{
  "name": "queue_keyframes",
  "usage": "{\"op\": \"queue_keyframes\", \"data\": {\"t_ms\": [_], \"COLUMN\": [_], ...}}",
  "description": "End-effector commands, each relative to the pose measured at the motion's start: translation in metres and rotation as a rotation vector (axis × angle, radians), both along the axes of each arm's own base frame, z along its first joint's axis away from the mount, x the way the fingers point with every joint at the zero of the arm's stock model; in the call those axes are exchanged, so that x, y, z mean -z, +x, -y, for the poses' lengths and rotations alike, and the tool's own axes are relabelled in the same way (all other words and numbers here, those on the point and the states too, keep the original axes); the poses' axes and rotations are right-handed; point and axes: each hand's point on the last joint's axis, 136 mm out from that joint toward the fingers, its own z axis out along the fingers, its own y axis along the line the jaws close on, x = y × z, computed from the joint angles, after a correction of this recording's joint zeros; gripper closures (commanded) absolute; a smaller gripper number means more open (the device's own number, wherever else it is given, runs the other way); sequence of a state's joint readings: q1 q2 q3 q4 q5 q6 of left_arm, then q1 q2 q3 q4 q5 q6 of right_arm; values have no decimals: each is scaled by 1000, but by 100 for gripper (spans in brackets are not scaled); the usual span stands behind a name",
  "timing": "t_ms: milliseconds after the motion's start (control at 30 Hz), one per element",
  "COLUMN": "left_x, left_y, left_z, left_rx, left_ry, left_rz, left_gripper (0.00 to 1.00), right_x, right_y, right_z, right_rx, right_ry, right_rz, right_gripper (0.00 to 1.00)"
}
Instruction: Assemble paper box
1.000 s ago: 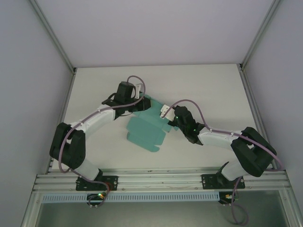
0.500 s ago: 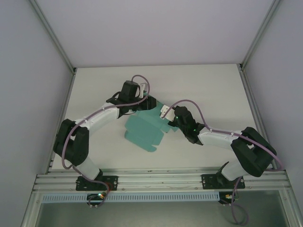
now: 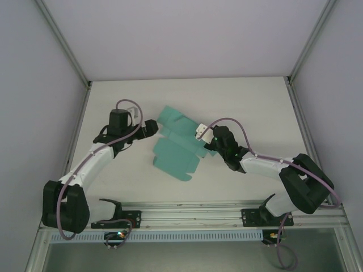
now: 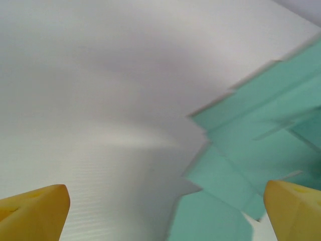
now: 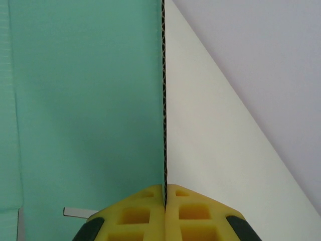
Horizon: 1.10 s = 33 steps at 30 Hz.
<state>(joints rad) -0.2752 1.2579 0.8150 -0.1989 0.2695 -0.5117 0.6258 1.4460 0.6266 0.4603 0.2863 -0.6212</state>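
The paper box (image 3: pixel 177 146) is a flat teal-green die-cut sheet with flaps, lying mid-table. My left gripper (image 3: pixel 150 128) hovers just left of the sheet's back flap, open and holding nothing. In the left wrist view its yellow fingertips (image 4: pixel 35 213) stand far apart at the bottom corners, with the paper box (image 4: pixel 251 150) ahead to the right and blurred. My right gripper (image 3: pixel 204 139) is shut on the sheet's right flap. In the right wrist view the yellow pads (image 5: pixel 135 213) pinch the card's corrugated edge, and the paper box (image 5: pixel 85 100) spreads to the left.
The white table (image 3: pixel 255 107) is walled by pale panels with metal posts at the back corners. An aluminium rail (image 3: pixel 193 215) runs along the near edge, carrying both arm bases. Bare tabletop lies behind and on both sides of the sheet.
My left gripper has opened, let go of the sheet's back flap and drawn back to the left. The sheet stays on the table. The right gripper has kept its grip and place.
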Motion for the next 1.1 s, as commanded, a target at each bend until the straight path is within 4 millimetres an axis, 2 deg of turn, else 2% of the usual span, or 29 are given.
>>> {"op": "queue_keyframes", "data": {"t_ms": [0,167,367,433,467,600,733,867,1000,1067], "left_x": [27,43,52,50,49,38,42,43,40,40], "left_y": [-1,20,31,28,25,16,13,6,0,1], "left_z": [-19,-12,12,22,27,47,59,81,101,107], "left_rx": [-51,-25,96,150,180,281,334,423,492,501], "left_ry": [39,33,-37,-82,-106,-212,-209,-211,-240,-251], "left_rz": [-78,-93,-38,-10,-1,54,47,61,90,109], "left_gripper": [0,0,0,0,0,1,4,7,19,35], "right_x": [-3,-4,-3,-1,-11,-12,-12,-15,-17,-18], "right_y": [-5,-7,-8,-8,-9,-12,-13,-13,-13,-13], "right_z": [-4,-7,-3,-2,-2,-6,-9,-10,-10,-11], "right_rx": [-25,-45,-41,-42,-48,-71,-88,-90,-90,-98], "right_ry": [45,63,112,131,150,162,173,186,206,218], "right_rz": [-15,-22,-41,-51,-32,-40,-46,-41,-38,-40], "right_gripper": [100,100,100,100,100,100,100,100,100,100]}}
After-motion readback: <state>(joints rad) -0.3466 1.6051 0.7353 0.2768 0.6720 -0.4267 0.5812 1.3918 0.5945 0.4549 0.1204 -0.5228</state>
